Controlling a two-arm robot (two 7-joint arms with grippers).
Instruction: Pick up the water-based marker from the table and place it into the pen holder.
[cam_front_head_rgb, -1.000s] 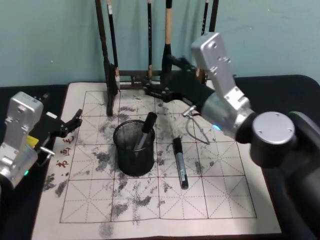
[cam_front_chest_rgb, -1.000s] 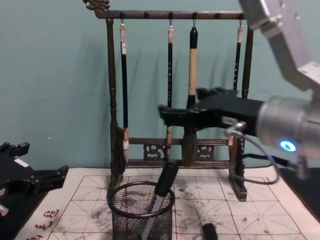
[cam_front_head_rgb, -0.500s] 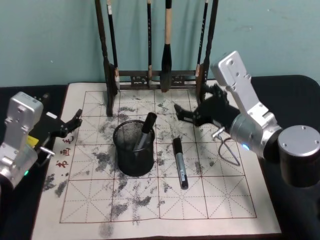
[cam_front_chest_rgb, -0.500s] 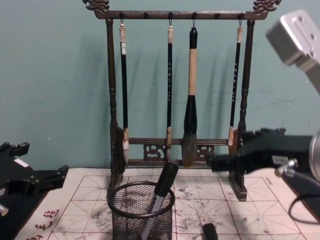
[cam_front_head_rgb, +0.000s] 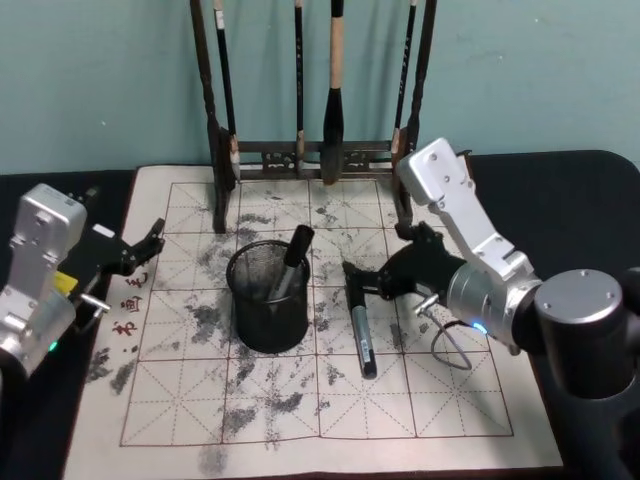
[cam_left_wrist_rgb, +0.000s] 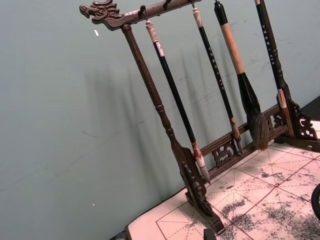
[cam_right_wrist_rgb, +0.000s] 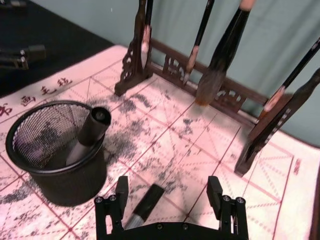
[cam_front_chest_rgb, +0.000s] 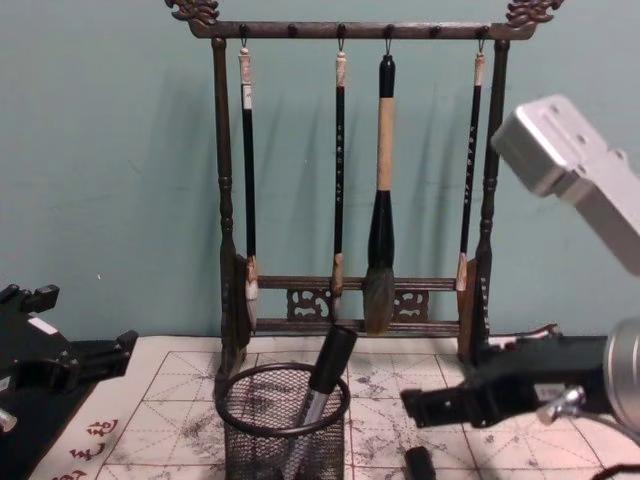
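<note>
**Right gripper open over the lying marker; one marker already in the pen holder**

The left gripper hangs at the left edge of the practice sheet, well apart from the work. It is released.

The pen holder stands upright on the ink-smudged sheet, left of centre. A standing marker is inside it, leaning on the rim with its cap up and to the right.

The brush rack stands behind, at the sheet's far edge.

A lying marker rests flat on the sheet just right of the pen holder, apart from it.

The right gripper is low over that marker's far end. Its jaws are released and spread wide, one on each side of the marker tip, grasping nothing.
</note>
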